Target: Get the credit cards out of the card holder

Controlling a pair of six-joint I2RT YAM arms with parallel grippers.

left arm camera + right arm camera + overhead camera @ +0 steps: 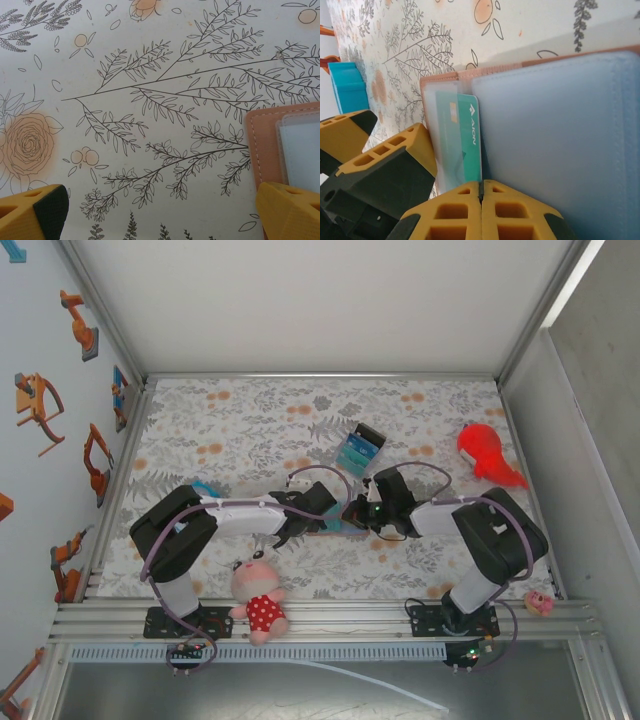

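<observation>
Right wrist: teal block (347, 85) lies beyond card holder (560, 140).

Left claw (160, 217) spread wide, yellow fingertips (31, 212) at both bottom corners of frame, black pad on the frame-left one. Card holder (261, 145) at frame right, pinkish-tan border with white stitching, pale clear sleeve inside, lying flat on floral counter (150, 60). Frame-right fingertip overlaps holder's near edge, contact unclear. Leaf print between the fingertips
</observation>
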